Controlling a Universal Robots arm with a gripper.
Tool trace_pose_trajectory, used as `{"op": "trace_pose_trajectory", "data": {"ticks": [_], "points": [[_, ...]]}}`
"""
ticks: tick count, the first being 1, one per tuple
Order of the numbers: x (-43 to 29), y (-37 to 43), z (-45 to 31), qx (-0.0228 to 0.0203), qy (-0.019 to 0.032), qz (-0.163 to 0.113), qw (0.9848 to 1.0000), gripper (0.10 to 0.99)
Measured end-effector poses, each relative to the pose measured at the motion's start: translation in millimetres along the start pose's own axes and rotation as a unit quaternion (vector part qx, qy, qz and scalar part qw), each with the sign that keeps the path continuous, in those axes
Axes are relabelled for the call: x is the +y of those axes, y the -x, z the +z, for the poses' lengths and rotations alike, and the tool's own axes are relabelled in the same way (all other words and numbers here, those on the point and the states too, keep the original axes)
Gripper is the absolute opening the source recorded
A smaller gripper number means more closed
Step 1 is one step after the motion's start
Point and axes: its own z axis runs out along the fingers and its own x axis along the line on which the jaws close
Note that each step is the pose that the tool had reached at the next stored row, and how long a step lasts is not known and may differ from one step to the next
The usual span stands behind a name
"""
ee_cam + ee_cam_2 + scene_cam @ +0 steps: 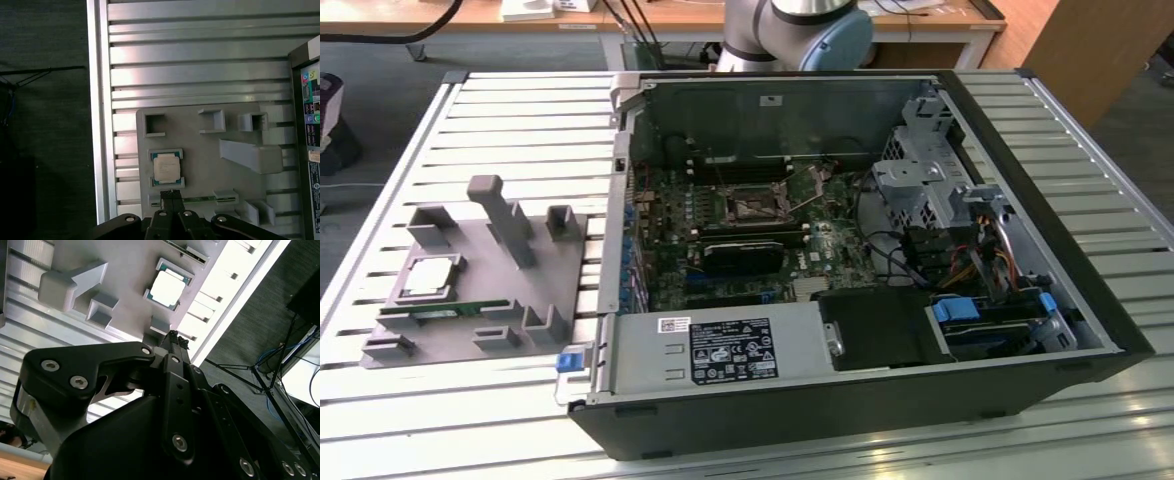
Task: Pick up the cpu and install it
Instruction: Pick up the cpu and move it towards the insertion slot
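Cpu [430, 277] lies on the grey holder plate [467, 250]; the gripper [171, 193] is closed and empty.
At the exterior view's left the cpu sits flat in its pocket on the plate, just beside the green memory stick [447, 312]. To the right stands the open computer case [921, 400], with the socket [750, 207] on its board. In the first wrist view the gripper hangs above the plate, near the cpu [166, 168], with its 2 fingers pressed together and nothing between them.
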Motion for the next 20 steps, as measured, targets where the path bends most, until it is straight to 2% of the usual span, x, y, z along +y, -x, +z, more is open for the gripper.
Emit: {"op": "trace_pose_trajectory", "data": {"ticks": [4,5,6,8,9,11,12,14,15,16,17,19,20], "points": [[-0.8,0.0,3.2,0.0,0.0,0.0,1.0,0.114],[-1.1,0.1,3.9,0.0,0.0,0.0,1.0,0.165],[-1.4,0.1,4.8,0.0,0.0,0.0,1.0,0.165],[-2.2,0.1,6.8,0.0,0.0,0.0,1.0,0.29],[-2.8,0.1,7.8,0.0,0.0,-0.001,1.0,0.29],[-3.8,0.1,10.1,0.0001,0.0,-0.002,1.0,0.408],[-4.2,0.0,11.3,0.0001,0.0,-0.003,1.0,0.408],[-4.9,0.0,13.7,0.0004,0.0001,-0.004,1.0,0.525],[-5.1,0.0,15.2,0.0008,0.0,-0.005,1.0,0.525],[-5.4,0.0,17.0,0.0011,0.0,-0.005,1.0,0.58],[-5.5,0.0,18.9,0.0014,0.0,-0.005,1.0,0.58],[-5.7,-0.1,22.4,0.0019,0.0,-0.005,1.0,0.698],[-5.8,-0.1,24.2,0.0022,-0.0001,-0.005,1.0,0.698]]}}
